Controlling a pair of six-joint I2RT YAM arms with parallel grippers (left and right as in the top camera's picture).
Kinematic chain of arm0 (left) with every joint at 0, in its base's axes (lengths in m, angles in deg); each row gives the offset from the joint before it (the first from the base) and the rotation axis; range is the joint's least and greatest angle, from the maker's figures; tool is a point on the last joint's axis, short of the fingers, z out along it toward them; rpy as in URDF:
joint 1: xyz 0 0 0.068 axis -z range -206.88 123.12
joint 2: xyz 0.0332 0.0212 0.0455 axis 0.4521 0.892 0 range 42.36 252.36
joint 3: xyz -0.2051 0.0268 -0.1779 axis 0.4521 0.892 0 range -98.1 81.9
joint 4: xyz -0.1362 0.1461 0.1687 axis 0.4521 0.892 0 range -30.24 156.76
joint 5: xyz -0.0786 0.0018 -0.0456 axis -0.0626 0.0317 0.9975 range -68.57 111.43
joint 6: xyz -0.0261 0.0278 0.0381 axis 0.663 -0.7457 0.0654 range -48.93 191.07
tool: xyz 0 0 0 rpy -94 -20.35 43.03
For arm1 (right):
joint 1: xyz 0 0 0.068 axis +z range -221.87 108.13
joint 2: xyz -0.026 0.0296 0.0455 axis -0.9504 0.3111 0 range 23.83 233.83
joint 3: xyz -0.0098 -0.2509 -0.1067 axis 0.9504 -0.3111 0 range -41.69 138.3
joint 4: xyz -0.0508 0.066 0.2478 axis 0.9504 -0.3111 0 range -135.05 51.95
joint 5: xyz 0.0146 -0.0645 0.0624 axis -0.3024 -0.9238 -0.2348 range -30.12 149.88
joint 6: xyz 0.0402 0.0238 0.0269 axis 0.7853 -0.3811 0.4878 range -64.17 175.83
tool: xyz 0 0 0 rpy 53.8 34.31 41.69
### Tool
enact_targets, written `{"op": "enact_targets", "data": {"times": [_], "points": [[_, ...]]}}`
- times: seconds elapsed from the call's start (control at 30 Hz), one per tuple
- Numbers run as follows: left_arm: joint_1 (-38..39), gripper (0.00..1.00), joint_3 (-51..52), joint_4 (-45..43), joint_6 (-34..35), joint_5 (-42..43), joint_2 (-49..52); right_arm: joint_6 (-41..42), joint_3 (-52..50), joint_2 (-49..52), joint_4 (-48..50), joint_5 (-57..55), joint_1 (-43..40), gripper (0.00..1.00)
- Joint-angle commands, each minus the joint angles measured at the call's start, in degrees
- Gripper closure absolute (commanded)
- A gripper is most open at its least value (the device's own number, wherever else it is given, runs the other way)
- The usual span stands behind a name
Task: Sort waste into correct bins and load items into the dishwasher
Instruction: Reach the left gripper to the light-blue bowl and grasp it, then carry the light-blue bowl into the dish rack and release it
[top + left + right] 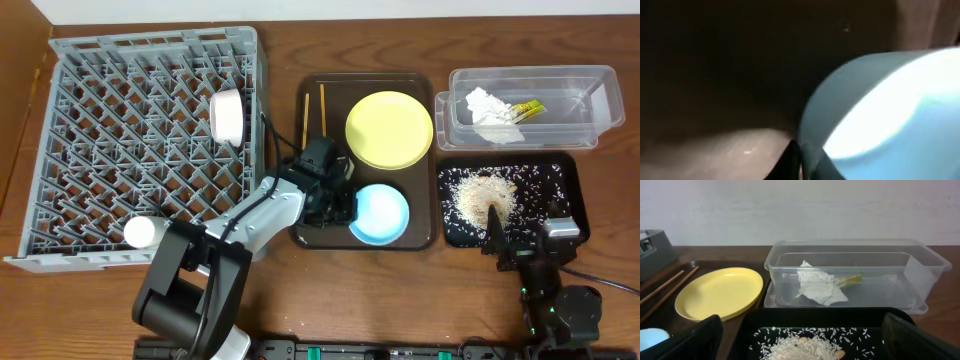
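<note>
The light blue bowl sits at the front right of the dark brown serving tray. My left gripper is at the bowl's left rim. In the left wrist view its dark fingers pinch the rim of the bowl, one finger on each side. The yellow plate and two chopsticks lie on the same tray. The white bowl and small white cup are in the grey dish rack. My right gripper is open and empty at the black tray's front edge.
The clear tub at the back right holds the white tissue and the green-and-yellow wrapper. The rice scraps lie heaped in the black tray. The right wrist view shows the tub, tissue, rice and plate.
</note>
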Motion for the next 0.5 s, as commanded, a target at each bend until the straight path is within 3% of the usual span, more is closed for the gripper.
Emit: {"op": "enact_targets", "data": {"times": [0.0, 0.17, 0.27, 0.37, 0.47], "points": [[0.0, 0.92, 0.3, -1.8, -2.4, 5.1, 0.3, -0.7, -0.2, -0.3, 0.0, 0.0, -0.8, 0.01], [-3.0, 0.92, 0.2, -9.7, -4.4, 25.6, -1.4, -0.7, -0.2, -0.3, 0.0, 0.0, -0.8, 0.01], [-6.8, 0.93, -1.0, -8.7, -3.1, 28.5, -4.9, -0.7, -0.2, -0.3, 0.0, 0.0, -0.8, 0.01], [-11.5, 0.93, -2.1, -3.0, -2.9, 19.0, -11.0, -0.7, -0.2, -0.3, 0.0, 0.0, -0.8, 0.01], [-18.4, 0.92, -4.5, 9.6, -2.9, -4.0, -22.4, -0.7, -0.2, -0.3, 0.0, 0.0, -0.8, 0.01]]}}
